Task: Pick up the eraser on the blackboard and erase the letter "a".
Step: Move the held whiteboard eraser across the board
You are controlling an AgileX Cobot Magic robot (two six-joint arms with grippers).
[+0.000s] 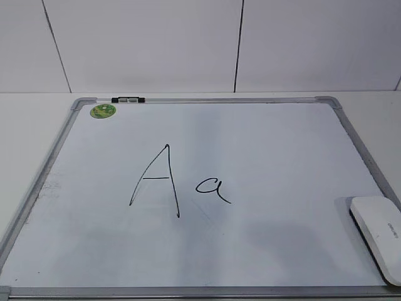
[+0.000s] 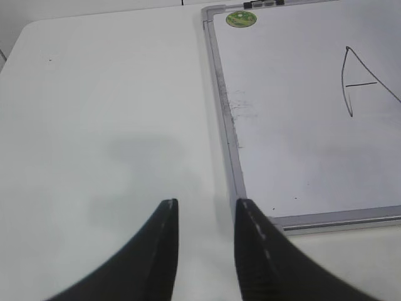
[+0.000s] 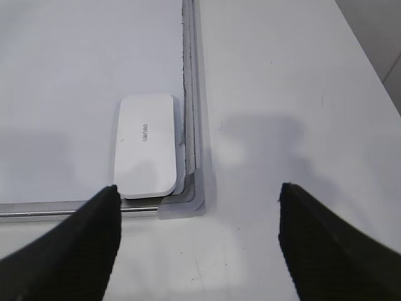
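Note:
The eraser (image 1: 378, 233) is a white oblong block lying in the near right corner of the blackboard (image 1: 282, 144). The small cursive letter "a" (image 1: 212, 188) sits mid-board, right of a tall capital "A" (image 1: 158, 180). No gripper shows in the exterior view. In the right wrist view, my right gripper (image 3: 199, 197) is wide open and empty above the table, just short of the board's corner; the eraser (image 3: 146, 145) lies ahead to the left. My left gripper (image 2: 207, 204) is open and empty over bare table beside the board's left frame (image 2: 227, 125).
A green round sticker (image 1: 103, 111) and a black-and-white clip (image 1: 128, 100) sit at the board's far left corner. White table surface (image 2: 100, 113) lies left and right (image 3: 282, 94) of the board. A white panelled wall stands behind.

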